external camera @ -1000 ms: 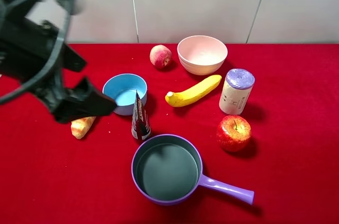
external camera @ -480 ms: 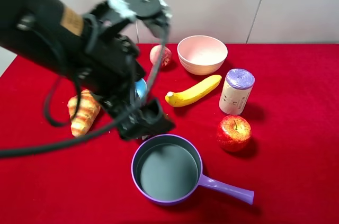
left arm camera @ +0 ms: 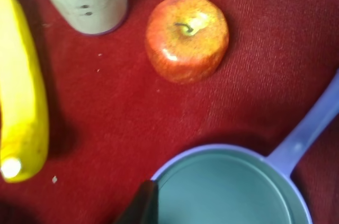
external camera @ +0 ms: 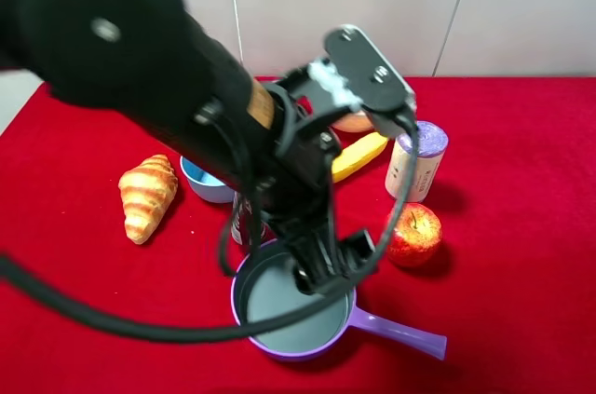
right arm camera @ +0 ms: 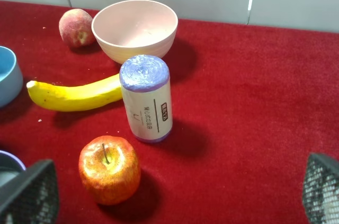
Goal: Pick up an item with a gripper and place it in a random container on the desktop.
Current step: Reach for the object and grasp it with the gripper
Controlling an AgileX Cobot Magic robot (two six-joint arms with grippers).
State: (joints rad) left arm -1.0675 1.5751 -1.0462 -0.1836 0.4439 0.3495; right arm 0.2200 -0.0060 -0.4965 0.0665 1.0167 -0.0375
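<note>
High view: the left gripper (external camera: 331,268) hangs over the pan (external camera: 279,346), and blur hides whether its jaws are spread. The apple (external camera: 413,234) sits on the cloth (external camera: 521,189) at the gripper's 2 o'clock, near. The roll (external camera: 416,161) is at the apple's 12, with open cloth at its 3.

Left wrist: the apple (left arm camera: 187,37) lies apart from the pan (left arm camera: 212,149). It is round, so no axis to favour.

Right wrist: the right gripper (right arm camera: 175,195) is spread wide, with the apple (right arm camera: 109,169) nearer one finger. The bowl (right arm camera: 132,49) sits behind the roll (right arm camera: 146,99), empty.

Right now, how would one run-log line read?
left tool: by purple pan | apple: on red cloth, untouched | pink bowl: empty | right tool: open
</note>
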